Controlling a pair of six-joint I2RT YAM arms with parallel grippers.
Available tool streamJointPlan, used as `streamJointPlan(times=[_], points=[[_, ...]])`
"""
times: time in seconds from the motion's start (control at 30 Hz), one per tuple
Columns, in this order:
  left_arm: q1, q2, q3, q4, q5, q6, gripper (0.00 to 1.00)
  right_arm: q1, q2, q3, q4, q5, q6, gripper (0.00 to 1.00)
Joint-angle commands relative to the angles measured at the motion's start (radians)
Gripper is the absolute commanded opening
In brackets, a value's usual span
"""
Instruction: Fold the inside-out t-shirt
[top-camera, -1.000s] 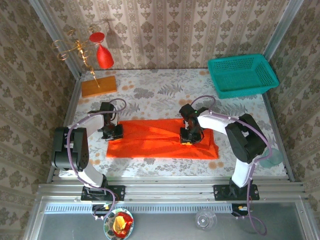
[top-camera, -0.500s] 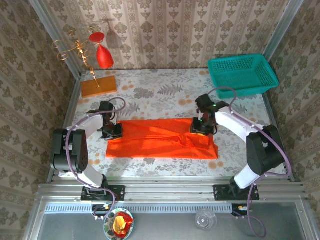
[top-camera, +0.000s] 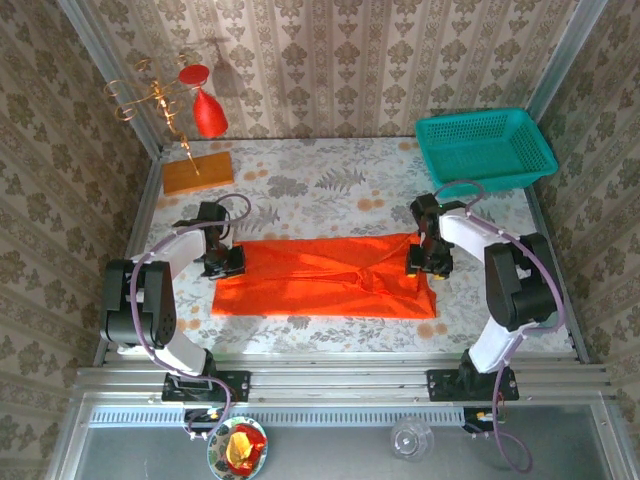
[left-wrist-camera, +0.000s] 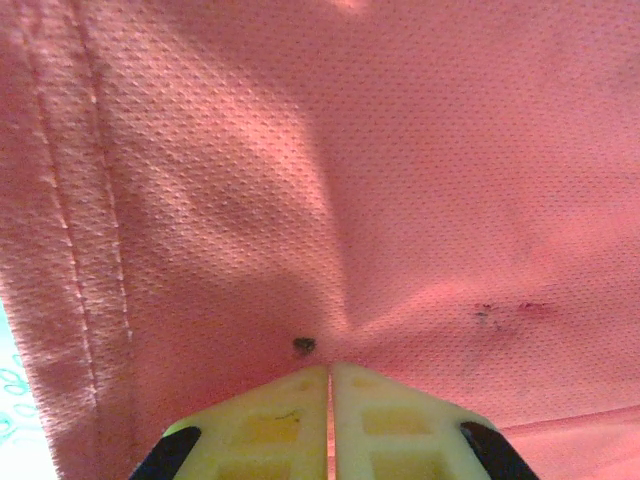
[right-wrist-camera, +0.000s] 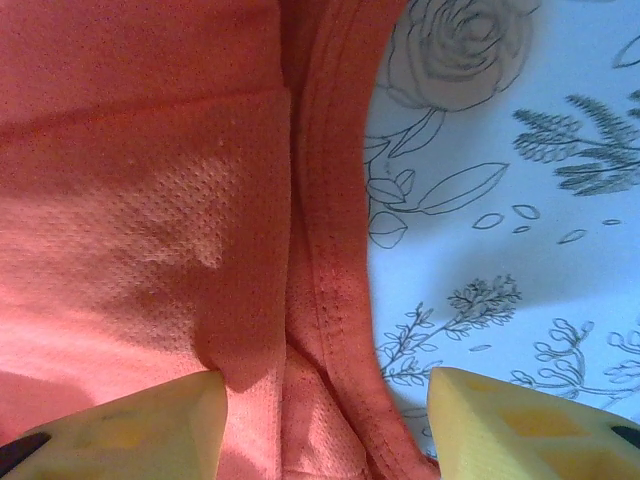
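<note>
Seen from above, the t-shirt (top-camera: 320, 275) lay as a long strip across the worktop (top-camera: 330, 185). My left jaws sat at its left end and my right jaws at its right edge. A teal basket (top-camera: 485, 150) stood well behind.

At my left wrist, the jaws were pressed together, pinching a pucker of t-shirt (left-wrist-camera: 350, 180).

At my right wrist, the jaws stood wide and held nothing. The t-shirt (right-wrist-camera: 150, 200) hem ran between them, with bare worktop (right-wrist-camera: 500, 200) alongside.

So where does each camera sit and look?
Top external: above and behind, looking down on the table; left arm and right arm show.
Left wrist: on the left arm, facing the t-shirt; left gripper pinches it shut.
Right wrist: on the right arm, facing hem and table; right gripper open.
All share the t-shirt.
</note>
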Motion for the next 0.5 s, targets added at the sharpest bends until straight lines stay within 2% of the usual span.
streamJointPlan(times=[0.0, 0.13, 0.23, 0.47], points=[[0.0, -0.032, 0.004, -0.03, -0.011, -0.014, 0.11, -0.004, 0.028, -0.026, 0.02, -0.034, -0.021, 0.57], [0.0, -0.033, 0.005, -0.033, -0.016, -0.013, 0.11, -0.007, 0.062, -0.039, 0.042, -0.038, -0.021, 0.56], [0.002, -0.035, 0.005, -0.036, -0.019, -0.011, 0.11, -0.013, 0.074, -0.038, 0.045, -0.037, -0.021, 0.51], [0.002, -0.063, 0.015, -0.043, -0.017, -0.018, 0.17, -0.025, 0.077, -0.039, 0.039, -0.044, -0.021, 0.27]])
